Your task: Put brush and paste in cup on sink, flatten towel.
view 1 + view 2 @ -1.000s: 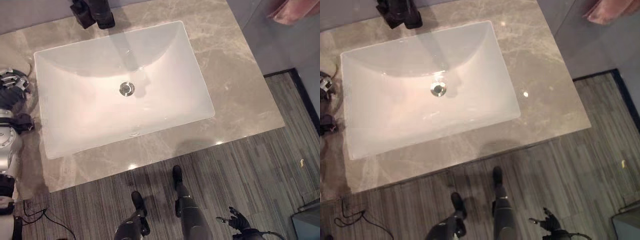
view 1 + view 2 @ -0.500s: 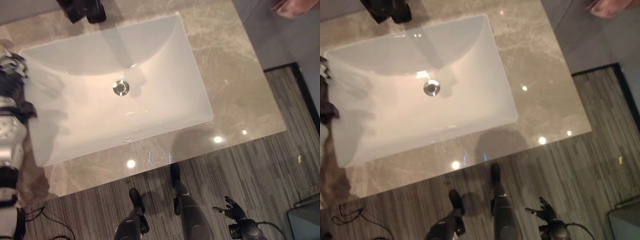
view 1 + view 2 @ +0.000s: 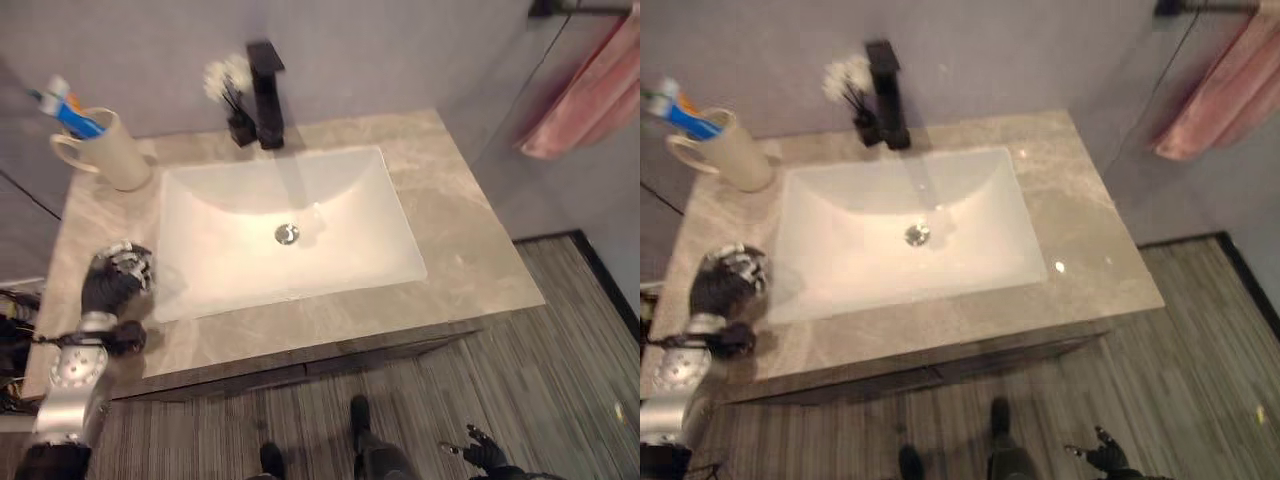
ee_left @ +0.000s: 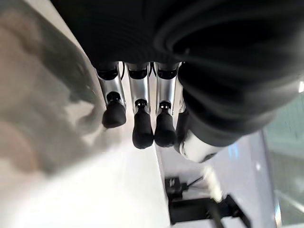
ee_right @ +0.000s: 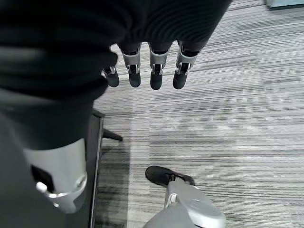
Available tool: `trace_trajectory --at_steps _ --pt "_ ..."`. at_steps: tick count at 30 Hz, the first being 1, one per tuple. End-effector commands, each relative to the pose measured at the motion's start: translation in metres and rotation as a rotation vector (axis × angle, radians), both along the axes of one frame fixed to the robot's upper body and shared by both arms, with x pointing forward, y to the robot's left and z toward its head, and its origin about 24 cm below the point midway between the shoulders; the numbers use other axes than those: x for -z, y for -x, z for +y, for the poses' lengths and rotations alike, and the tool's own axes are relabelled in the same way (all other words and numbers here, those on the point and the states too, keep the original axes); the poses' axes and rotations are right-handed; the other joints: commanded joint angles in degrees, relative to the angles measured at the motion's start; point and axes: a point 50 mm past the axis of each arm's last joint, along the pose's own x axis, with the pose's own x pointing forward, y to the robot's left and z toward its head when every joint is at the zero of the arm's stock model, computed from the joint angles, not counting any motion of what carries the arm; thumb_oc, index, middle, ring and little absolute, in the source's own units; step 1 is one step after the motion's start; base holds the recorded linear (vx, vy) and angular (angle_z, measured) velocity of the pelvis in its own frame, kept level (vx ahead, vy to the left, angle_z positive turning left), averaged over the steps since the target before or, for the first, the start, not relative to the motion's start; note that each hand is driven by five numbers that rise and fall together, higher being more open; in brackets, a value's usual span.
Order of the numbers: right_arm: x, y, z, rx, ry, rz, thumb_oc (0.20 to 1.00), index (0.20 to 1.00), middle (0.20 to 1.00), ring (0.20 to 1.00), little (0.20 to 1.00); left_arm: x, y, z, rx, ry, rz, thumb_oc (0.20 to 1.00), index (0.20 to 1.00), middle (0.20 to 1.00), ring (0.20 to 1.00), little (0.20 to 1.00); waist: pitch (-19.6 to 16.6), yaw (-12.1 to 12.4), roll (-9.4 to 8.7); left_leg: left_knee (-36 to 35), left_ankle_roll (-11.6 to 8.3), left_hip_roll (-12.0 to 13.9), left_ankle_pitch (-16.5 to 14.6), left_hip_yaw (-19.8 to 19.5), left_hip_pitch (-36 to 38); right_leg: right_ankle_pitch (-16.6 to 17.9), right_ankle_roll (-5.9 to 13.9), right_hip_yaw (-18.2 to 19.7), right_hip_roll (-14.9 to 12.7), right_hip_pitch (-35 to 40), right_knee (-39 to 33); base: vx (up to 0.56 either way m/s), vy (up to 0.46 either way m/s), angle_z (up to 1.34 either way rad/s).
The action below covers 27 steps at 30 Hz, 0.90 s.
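A beige cup [image 3: 105,155] stands on the stone counter's far left corner, with a green toothbrush and blue paste tube [image 3: 65,108] sticking up out of it. A pink towel [image 3: 590,95] hangs in bunched folds from a black rail [image 3: 570,8] on the wall at the upper right. My left hand [image 3: 115,282] hovers over the counter beside the sink's left rim, its fingers [image 4: 142,128] curled and holding nothing. My right hand [image 3: 482,456] hangs low over the floor at the bottom right, with its fingers [image 5: 154,71] straight and empty.
A white rectangular sink [image 3: 230,250] is set in the counter [image 3: 470,240], with a black faucet [image 3: 265,95] behind it. A small black holder with white flowers [image 3: 232,100] stands left of the faucet. Striped grey flooring [image 3: 560,380] runs in front.
The camera has tilted up, so the wall, the cup, the faucet and the towel now show. My left hand stays by the sink's left edge. The right hand still hangs low.
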Motion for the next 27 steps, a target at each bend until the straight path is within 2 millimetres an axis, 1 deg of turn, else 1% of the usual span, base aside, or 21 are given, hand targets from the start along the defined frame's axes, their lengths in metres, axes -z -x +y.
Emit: trace_trajectory --at_steps 1,2,4,5,7,9,10,11,13,14,15,16,17,18,20,21,22,23,24,26,27 --pt "-0.001 0.006 -0.005 0.025 0.010 -0.004 1.000 1.000 1.000 1.000 1.000 -0.040 0.002 -0.005 0.059 0.028 -0.240 0.200 0.200 0.200 0.200 0.200 1.1 -0.9 0.62 0.5 2.93 -2.4 -0.6 -4.1 0.7 -2.7 4.62 1.4 -2.8 8.5 2.8 0.01 0.076 0.08" --pt "-0.001 0.006 -0.005 0.025 0.011 -0.003 1.000 1.000 1.000 1.000 1.000 -0.040 0.003 -0.005 0.058 0.028 -0.239 0.200 0.200 0.200 0.200 0.200 1.1 -1.0 0.62 0.5 2.94 -2.4 -0.6 -4.1 0.7 -2.7 4.64 1.4 -2.8 8.6 2.8 0.00 0.084 0.07" --pt "-0.001 0.006 -0.004 0.031 0.008 -0.013 1.000 1.000 1.000 1.000 1.000 -0.030 0.013 -0.002 0.032 0.073 -0.238 0.200 0.200 0.200 0.200 0.200 0.3 -0.9 0.80 0.5 3.51 -3.2 -1.0 -4.1 1.8 -1.9 5.19 1.5 -3.8 8.9 4.2 -0.03 0.122 0.06" --pt "-0.001 0.006 -0.004 0.031 0.008 -0.013 1.000 1.000 1.000 1.000 1.000 -0.030 0.014 -0.002 0.031 0.074 -0.238 0.200 0.200 0.200 0.200 0.200 0.3 -0.9 0.80 0.5 3.53 -3.2 -1.0 -4.1 1.8 -1.9 5.20 1.5 -3.8 8.9 4.2 -0.03 0.122 0.06" --pt "-0.002 0.006 -0.005 0.044 0.008 -0.024 1.000 1.000 1.000 1.000 1.000 -0.026 0.021 -0.002 0.021 0.084 -0.237 0.200 0.200 0.200 0.200 0.200 -0.4 -0.9 0.97 0.5 4.00 -4.0 -1.2 -3.9 2.4 -0.3 5.71 2.0 -4.7 8.9 5.3 -0.03 0.117 0.02" --pt "-0.003 0.005 -0.005 0.042 0.009 -0.033 1.000 1.000 1.000 1.000 1.000 -0.025 0.024 -0.002 0.019 0.083 -0.235 0.200 0.200 0.200 0.200 0.200 -0.4 -0.9 1.02 0.5 4.21 -4.3 -1.2 -3.9 2.6 0.3 5.86 2.1 -5.0 8.6 5.9 -0.04 0.113 0.02" --pt "-0.003 0.006 -0.006 0.045 0.011 -0.038 1.000 1.000 1.000 1.000 1.000 -0.025 0.027 -0.001 0.023 0.072 -0.229 0.200 0.200 0.200 0.200 0.200 -0.4 -0.9 1.19 0.5 4.62 -4.9 -1.3 -3.8 2.9 1.8 6.22 2.3 -5.5 8.1 7.3 -0.07 0.151 -0.03" --pt "-0.004 0.004 -0.007 0.047 0.015 -0.044 1.000 1.000 1.000 1.000 1.000 -0.025 0.027 -0.002 0.028 0.064 -0.230 0.200 0.200 0.200 0.200 0.200 -0.3 -0.9 1.39 0.5 4.74 -5.1 -1.2 -3.8 2.9 2.4 6.35 2.5 -5.7 7.7 8.1 -0.05 0.113 -0.10" --pt "-0.005 0.002 -0.007 0.047 0.018 -0.051 1.000 1.000 1.000 1.000 1.000 -0.025 0.029 -0.001 0.023 0.060 -0.229 0.200 0.200 0.200 0.200 0.200 -0.2 -0.8 1.67 0.5 4.92 -5.2 -1.2 -3.7 2.9 2.5 6.32 2.4 -5.6 7.0 9.2 -0.03 0.091 -0.12" --pt "-0.005 0.001 -0.007 0.048 0.020 -0.054 1.000 1.000 1.000 1.000 1.000 -0.025 0.030 -0.001 0.026 0.047 -0.223 0.200 0.200 0.200 0.200 0.200 0.2 -0.5 2.13 0.5 5.14 -5.2 -1.1 -3.2 3.2 1.4 6.06 1.0 -5.0 6.4 10.8 -0.05 0.135 -0.16" --pt "-0.005 0.001 -0.007 0.051 0.017 -0.056 1.000 1.000 1.000 1.000 1.000 -0.024 0.029 -0.002 0.031 0.049 -0.223 0.200 0.200 0.200 0.200 0.200 0.4 -0.6 2.50 0.5 5.17 -4.9 -0.9 -3.2 3.2 -0.3 5.67 0.9 -3.7 5.9 12.2 -0.03 0.141 -0.25" --pt "-0.003 0.003 -0.004 0.056 0.005 -0.055 1.000 1.000 1.000 1.000 1.000 -0.022 0.025 -0.004 0.031 0.062 -0.219 0.200 0.200 0.200 0.200 0.200 0.5 -1.6 3.07 0.5 5.16 -4.5 -0.7 -3.4 3.3 -4.7 4.29 2.4 0.4 4.4 14.0 -0.01 0.072 -0.25" --pt "-0.003 0.003 -0.005 0.056 0.005 -0.055 1.000 1.000 1.000 1.000 1.000 -0.022 0.025 -0.004 0.031 0.062 -0.219 0.200 0.200 0.200 0.200 0.200 0.6 -1.6 3.10 0.5 5.12 -4.4 -0.8 -3.4 3.4 -4.9 4.25 2.4 0.5 4.4 14.3 0.01 0.057 -0.08" --pt "-0.002 0.005 -0.002 0.064 -0.004 -0.052 1.000 1.000 1.000 1.000 1.000 -0.022 0.023 -0.005 0.028 0.062 -0.222 0.200 0.200 0.200 0.200 0.200 0.5 -1.9 3.26 0.5 5.01 -4.5 -0.6 -3.5 3.4 -7.2 2.97 2.6 3.5 3.1 14.5 0.02 0.006 0.19" --pt "-0.002 0.005 0.000 0.046 -0.001 -0.051 1.000 1.000 1.000 1.000 1.000 -0.021 0.022 -0.007 0.029 0.069 -0.224 0.200 0.200 0.200 0.200 0.200 0.5 -1.1 2.97 0.5 4.83 -4.8 -0.6 -2.8 3.3 -7.3 1.73 -0.9 4.3 3.5 12.6 0.01 -0.022 0.13" --pt "-0.002 0.005 0.000 0.047 -0.001 -0.051 1.000 1.000 1.000 1.000 1.000 -0.021 0.022 -0.007 0.029 0.069 -0.224 0.200 0.200 0.200 0.200 0.200 0.5 -1.2 3.00 0.5 4.81 -4.7 -0.6 -2.8 3.3 -7.3 1.71 -1.0 4.3 3.6 12.5 0.02 -0.077 -0.14" --pt "-0.001 0.006 0.001 0.032 0.003 -0.039 1.000 1.000 1.000 1.000 1.000 -0.019 0.022 -0.010 0.027 0.090 -0.228 0.200 0.200 0.200 0.200 0.200 0.8 -0.6 2.83 0.6 4.53 -4.8 -0.5 -2.3 3.7 -7.5 1.04 -4.0 5.0 3.0 11.4 0.05 -0.088 -0.11" --pt "0.000 0.007 0.002 0.025 0.005 -0.031 1.000 1.000 1.000 1.000 1.000 -0.020 0.021 -0.012 0.035 0.093 -0.236 0.200 0.200 0.200 0.200 0.200 0.8 -0.6 2.78 0.8 4.38 -4.7 -0.4 -2.4 3.9 -7.7 1.26 -4.5 5.0 3.7 10.8 0.07 -0.132 -0.03" --pt "0.000 0.007 0.002 0.018 0.007 -0.026 1.000 1.000 1.000 1.000 1.000 -0.018 0.020 -0.014 0.046 0.106 -0.232 0.200 0.200 0.200 0.200 0.200 1.1 -0.7 2.73 1.1 4.36 -4.7 -0.7 -2.6 4.4 -7.9 1.18 -4.1 5.3 4.6 10.5 0.05 -0.080 0.06" --pt "0.000 0.006 0.002 0.018 0.007 -0.026 1.000 1.000 1.000 1.000 1.000 -0.018 0.020 -0.014 0.046 0.105 -0.233 0.200 0.200 0.200 0.200 0.200 1.0 -0.7 2.68 1.0 4.35 -4.7 -0.5 -2.5 4.2 -7.7 1.14 -4.1 5.3 4.4 10.3 0.04 -0.071 0.08" --pt "0.000 0.005 -0.001 0.010 0.019 -0.018 1.000 1.000 1.000 1.000 1.000 -0.018 0.016 -0.020 0.065 0.124 -0.244 0.200 0.200 0.200 0.200 0.200 0.9 -0.8 2.64 2.7 3.94 -4.3 -1.2 -2.4 3.9 -8.0 0.57 -3.4 5.9 5.2 9.3 0.09 -0.135 0.00"
